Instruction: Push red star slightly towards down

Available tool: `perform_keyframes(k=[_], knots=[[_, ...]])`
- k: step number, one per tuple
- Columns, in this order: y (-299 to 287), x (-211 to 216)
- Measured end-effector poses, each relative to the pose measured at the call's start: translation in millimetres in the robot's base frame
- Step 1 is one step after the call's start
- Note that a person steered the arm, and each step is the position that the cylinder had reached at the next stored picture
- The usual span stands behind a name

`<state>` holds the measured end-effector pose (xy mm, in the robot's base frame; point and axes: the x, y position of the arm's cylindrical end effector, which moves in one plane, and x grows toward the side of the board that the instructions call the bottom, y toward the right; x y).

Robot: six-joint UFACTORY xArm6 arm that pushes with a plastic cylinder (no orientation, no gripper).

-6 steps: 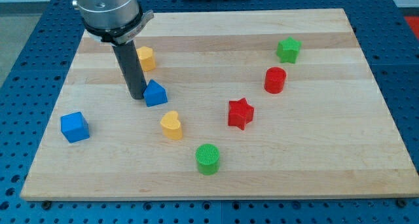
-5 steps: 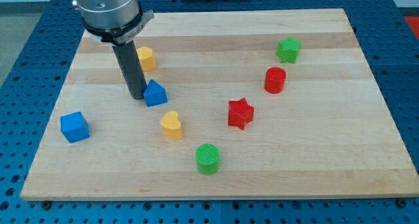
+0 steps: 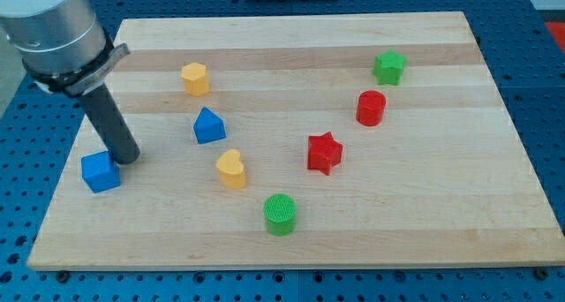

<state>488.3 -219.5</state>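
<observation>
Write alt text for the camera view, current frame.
My tip rests beside the blue cube at the wooden board's left, far from the red star block at centre. Other blocks are scattered: a yellow heart, a green cylinder, a red cylinder.

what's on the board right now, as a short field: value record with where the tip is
tip: my tip at the view's left, beside the blue cube, on its upper right
target: red star, right of centre, far from the tip
nearby: red cylinder and green star above the target
middle: blue house-shaped block, yellow heart, green cylinder
top left: yellow block
surface: wooden board
</observation>
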Motion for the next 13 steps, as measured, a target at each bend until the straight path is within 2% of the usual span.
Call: perform_keyframes(k=[1,4,7,11,13], knots=[[-1.3,-0.9],[-21.0,-118.0],[-14.1,-212.9],[169.3,-215.4],[183.2,-186.8]])
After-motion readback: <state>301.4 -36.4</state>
